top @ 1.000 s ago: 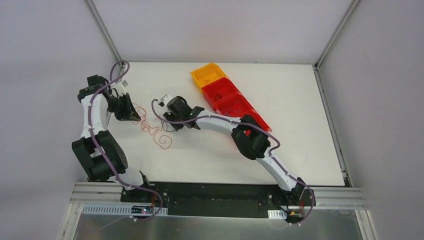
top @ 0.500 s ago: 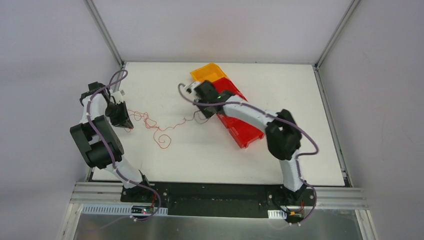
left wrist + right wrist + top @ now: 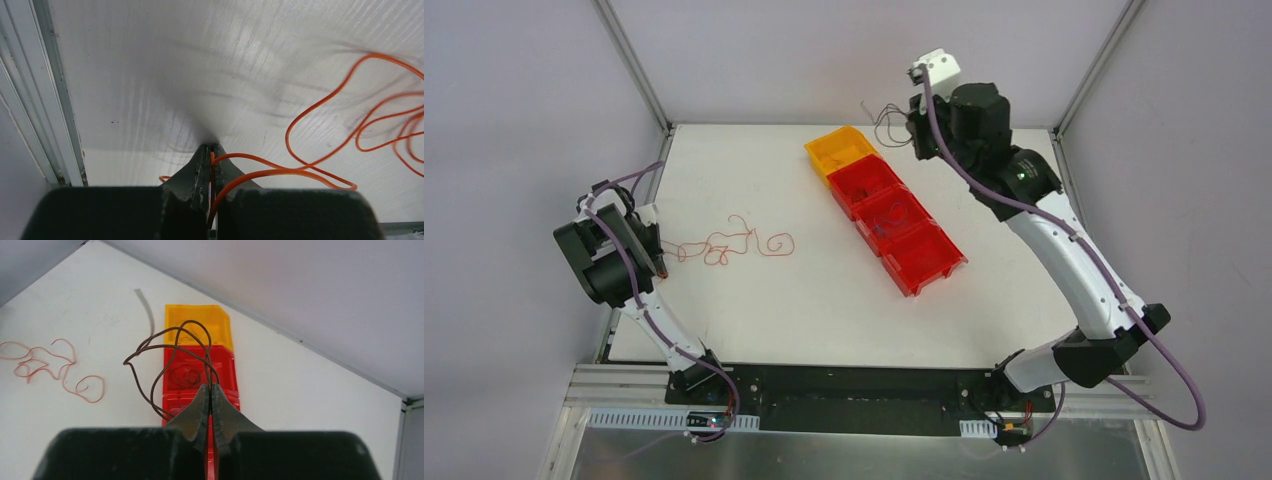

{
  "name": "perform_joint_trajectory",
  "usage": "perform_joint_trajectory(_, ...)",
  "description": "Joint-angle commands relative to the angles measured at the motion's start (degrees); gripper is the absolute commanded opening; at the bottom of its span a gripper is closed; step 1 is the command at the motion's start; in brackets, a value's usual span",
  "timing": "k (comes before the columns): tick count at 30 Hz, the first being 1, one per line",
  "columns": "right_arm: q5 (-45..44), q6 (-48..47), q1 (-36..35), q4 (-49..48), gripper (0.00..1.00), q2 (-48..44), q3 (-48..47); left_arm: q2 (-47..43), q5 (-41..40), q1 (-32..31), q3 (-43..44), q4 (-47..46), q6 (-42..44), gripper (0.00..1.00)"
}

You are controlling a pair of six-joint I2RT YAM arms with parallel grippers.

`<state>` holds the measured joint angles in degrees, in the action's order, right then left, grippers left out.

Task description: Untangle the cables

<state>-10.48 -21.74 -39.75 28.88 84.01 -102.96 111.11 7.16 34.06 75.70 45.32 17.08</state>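
The near half of the table [image 3: 804, 320] is bare from its front edge up to the wires, and there is more open surface to the right of the bins. At the left edge, close to the frame rail [image 3: 50, 100], the left gripper [image 3: 211, 148] sits low on the surface. Its fingers are pinched tight on one end of the orange wire [image 3: 300, 169]. That wire runs rightward in loose flat curls and ends well short of the bins. Farther back, one yellow bin [image 3: 834, 150] and three red bins [image 3: 929, 262] form a diagonal row across the middle. Past them, the right gripper [image 3: 211, 388] hangs high near the back edge, clamped on a dark wire [image 3: 165, 346]. The dark wire's loops dangle in the air, well apart from the orange wire.
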Motion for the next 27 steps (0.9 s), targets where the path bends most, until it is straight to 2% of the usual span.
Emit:
perform_joint_trajectory(1, -1.6, -1.2, 4.1, -2.4, 0.00, -3.5, -2.7, 4.3, -6.8, 1.2, 2.7, -4.7, 4.1, 0.00)
perform_joint_trajectory(4, 1.9, -1.1, 6.7, -3.9, 0.00, -5.7, -1.5, 4.3, -4.9, 1.7, 3.6, -4.7, 4.9, 0.00)
perform_joint_trajectory(7, 5.8, -0.8, 7.3, -5.1, 0.00, -5.8, 1.3, 1.6, 1.4, 1.0, 2.6, -3.7, 4.9, 0.00)
perform_joint_trajectory(13, 14.8, 1.4, 9.2, -4.4, 0.00, 2.0, 5.9, -10.2, 13.5, -6.6, -5.4, -2.2, 6.5, 0.00)
perform_joint_trajectory(19, 16.7, 1.2, 9.7, -2.4, 0.00, 16.9, -2.0, -18.9, 23.4, -11.1, -9.5, -2.0, 0.6, 0.00)
perform_joint_trajectory(27, 15.5, 0.0, 10.8, -2.9, 0.00, 34.7, -13.3, -25.4, 26.3, -14.1, -12.6, -1.4, -2.0, 0.00)
